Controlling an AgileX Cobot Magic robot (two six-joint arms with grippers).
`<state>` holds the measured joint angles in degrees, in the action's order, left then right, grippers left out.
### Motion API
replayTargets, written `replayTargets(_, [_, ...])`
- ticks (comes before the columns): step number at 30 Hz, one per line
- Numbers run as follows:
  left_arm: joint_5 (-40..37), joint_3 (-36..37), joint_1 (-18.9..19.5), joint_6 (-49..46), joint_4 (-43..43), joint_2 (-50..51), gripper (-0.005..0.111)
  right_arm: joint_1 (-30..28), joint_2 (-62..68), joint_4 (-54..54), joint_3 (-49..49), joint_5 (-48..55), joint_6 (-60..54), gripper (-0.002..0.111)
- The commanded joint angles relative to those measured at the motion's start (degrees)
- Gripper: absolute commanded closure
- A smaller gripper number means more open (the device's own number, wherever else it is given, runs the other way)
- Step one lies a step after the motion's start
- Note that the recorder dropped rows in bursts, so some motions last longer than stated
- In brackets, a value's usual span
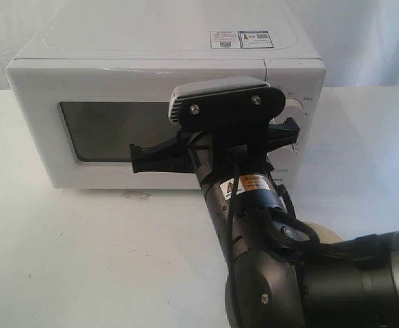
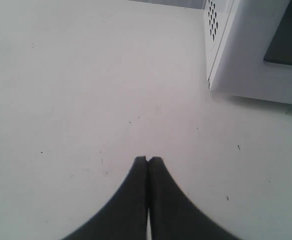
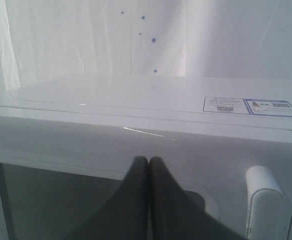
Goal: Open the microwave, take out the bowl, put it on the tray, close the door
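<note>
The white microwave [image 1: 158, 61] stands at the back of the table with its door [image 1: 83, 82] closed. Through the dark window [image 3: 46, 205] I see nothing, so the bowl is hidden. My right arm [image 1: 244, 184] reaches toward the door front, and its wrist hides the fingers in the exterior view. In the right wrist view my right gripper [image 3: 148, 159] is shut and empty, close to the door's upper part, beside the white bar handle [image 3: 263, 200]. My left gripper [image 2: 148, 159] is shut and empty over bare table, near the microwave's vented side [image 2: 213, 25].
White table [image 1: 83, 260] spreads in front of the microwave. A pale cream round edge [image 1: 328, 234] shows behind the right arm; I cannot tell whether it is the tray. White cloth hangs behind the microwave [image 3: 86, 40]. Two stickers [image 1: 240, 39] lie on the oven's top.
</note>
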<state>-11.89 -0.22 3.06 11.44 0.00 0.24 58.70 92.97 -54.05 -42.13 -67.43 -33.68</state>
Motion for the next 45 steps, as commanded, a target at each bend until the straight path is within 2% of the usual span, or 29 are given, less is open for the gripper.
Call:
replayTargets(1, [-0.2,0.2,0.2,0.4,0.0,-0.2,0.107,0.1,-0.4,0.0,0.5,0.2,0.0,0.108])
replayTargets(7, [-0.2,0.2,0.2,0.4,0.0,-0.2,0.107,0.1,-0.4,-0.1,0.5,0.4,0.0,0.108])
replayTargets(12, [-0.2,0.2,0.2,0.4,0.0,-0.2,0.107,0.1,-0.4,0.0,0.5,4.7,0.7,0.108])
replayTargets(18, [-0.2,0.2,0.2,0.4,0.0,-0.2,0.107,0.1,-3.8,0.0,0.5,15.9,0.7,0.108])
replayTargets(26, [-0.2,0.2,0.2,0.4,0.0,-0.2,0.107,-0.1,-16.2,0.0,0.5,29.4,-1.4,0.108])
replayTargets(29, [-0.2,0.2,0.2,0.4,0.0,-0.2,0.107,-3.0,-21.8,0.0,0.5,40.7,-2.3,0.108])
replayTargets(34, [-0.2,0.2,0.2,0.4,0.0,-0.2,0.107,-8.0,-27.7,0.1,2.0,51.9,-2.3,0.108])
replayTargets(45, [-0.2,0.2,0.2,0.4,0.0,-0.2,0.107,-21.2,-46.8,0.1,14.4,59.7,-2.2,0.108])
